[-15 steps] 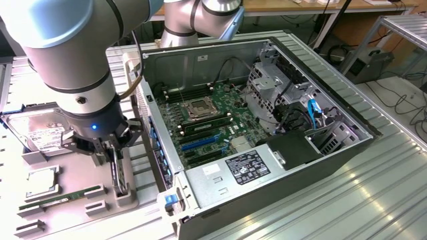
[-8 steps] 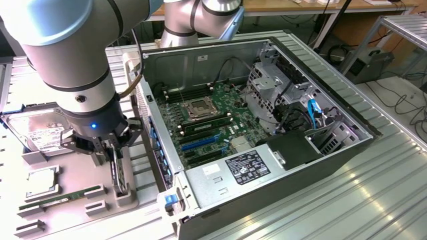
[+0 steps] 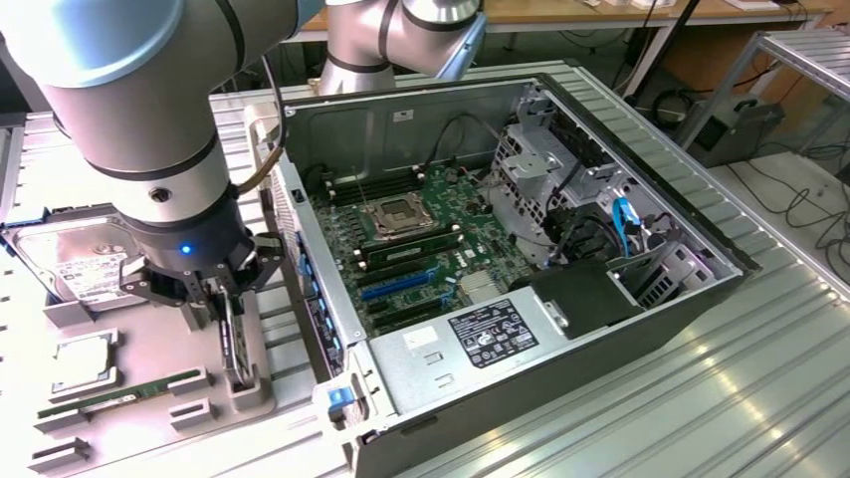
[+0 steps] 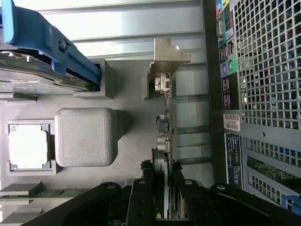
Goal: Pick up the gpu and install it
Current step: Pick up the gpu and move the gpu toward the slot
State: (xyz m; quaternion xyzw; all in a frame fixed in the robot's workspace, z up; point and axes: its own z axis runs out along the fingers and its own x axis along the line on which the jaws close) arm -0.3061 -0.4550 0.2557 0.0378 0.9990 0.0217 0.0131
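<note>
No words can be read. The black sticker [image 3: 492, 334] on the silver metal box [image 3: 422, 363] and the white sticker [image 4: 231, 121] on the dark metal case [image 4: 210, 94] have tiny print.

Exterior view, nine o'clock: my arm [image 3: 146, 149] hides part of the hard drive [image 3: 74, 264]; my claw [image 3: 219, 299] covers the gpu [image 3: 237, 349] top.

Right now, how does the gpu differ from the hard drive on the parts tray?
The gpu stands on edge in its slot; the hard drive stands on edge too. The gpu is thin and dark; the hard drive is broad and silver. The claw grips the gpu, not the hard drive. Both sit in the grey tray.
</note>
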